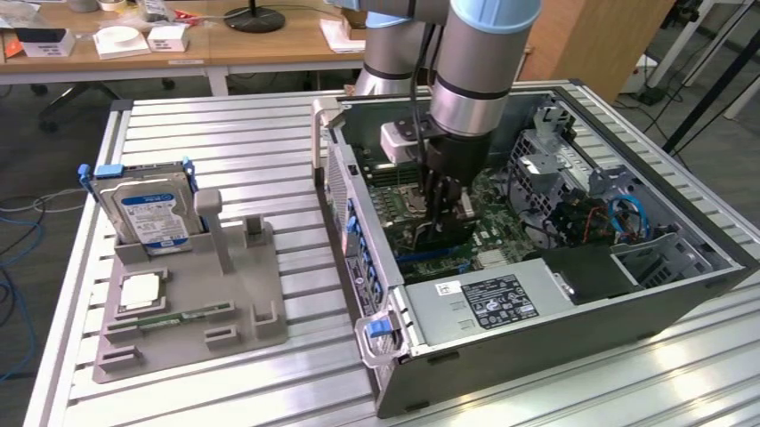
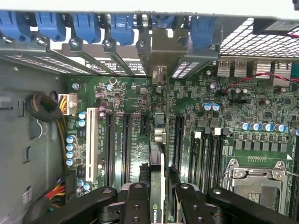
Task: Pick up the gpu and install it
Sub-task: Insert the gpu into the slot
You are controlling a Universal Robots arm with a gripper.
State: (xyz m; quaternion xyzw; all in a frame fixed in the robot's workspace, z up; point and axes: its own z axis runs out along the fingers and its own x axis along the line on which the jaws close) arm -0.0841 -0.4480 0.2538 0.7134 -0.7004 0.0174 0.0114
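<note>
Office desks are seen behind a slatted aluminium table (image 1: 214,142); on it sit an open computer case (image 1: 665,294) and a grey fixture (image 1: 238,294) in which a hard drive (image 1: 149,209) is stood; the gripper (image 1: 448,218) is lowered into the case over the motherboard (image 2: 233,107); the jaws are clenched on the gpu (image 2: 157,186), held on edge between the fingers (image 2: 138,205); the card is carried directly below the jaws, its long axis run along the expansion slots (image 2: 125,140) toward the rear bracket bay (image 2: 161,49); its lower edge is seen just above the board, between two slots; whether it is seated yet cannot be told; the silver bracket end is pointed at the rear opening.
</note>
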